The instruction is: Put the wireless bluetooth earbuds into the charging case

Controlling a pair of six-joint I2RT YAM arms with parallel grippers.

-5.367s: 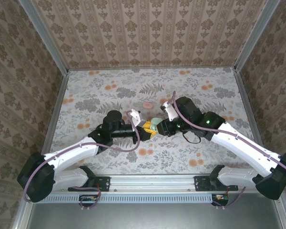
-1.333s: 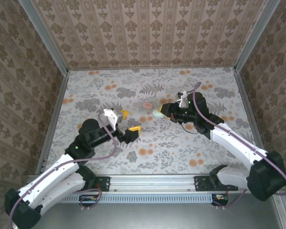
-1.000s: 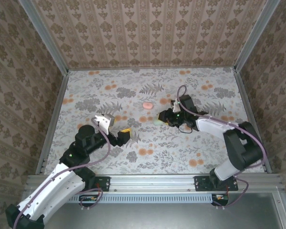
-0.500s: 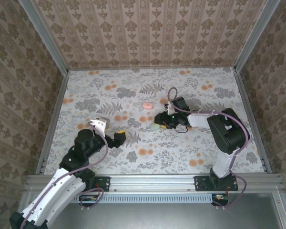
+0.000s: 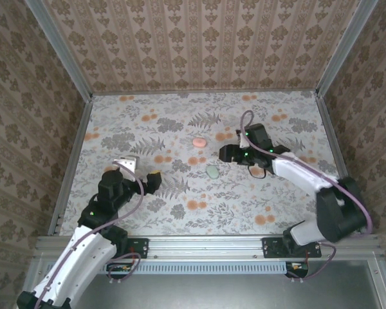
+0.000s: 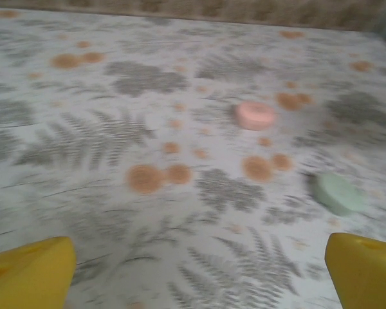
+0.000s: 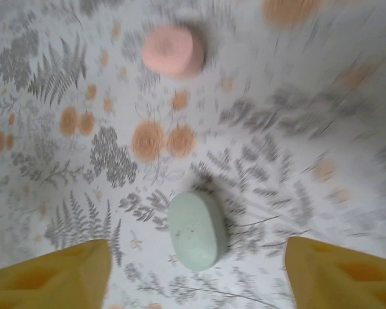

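Your right gripper (image 7: 194, 283) is released. In its wrist view the two yellow fingertips (image 7: 48, 273) sit at the bottom corners, wide apart, and nothing is pinched between them. The mint-green charging case (image 7: 196, 230) lies flat on the floral-print table (image 5: 128, 122) just ahead of that gap, touching neither fingertip. It reads as a smooth closed oval, though the picture is blurred, so you cannot judge the lid seam from it. Farther on, well apart from the green case, you see a pink oval case (image 7: 174, 50) resting on the table among the printed orange blotches.

From above, the right gripper hangs just beside the green case, on its far right side, with the pink case off to the left of the gripper.

Your left gripper (image 5: 153, 181) is also spread wide and grasps nothing. It sits fairly high over the table on the left, well apart from both cases. In its wrist view, both cases lie ahead and to the right.
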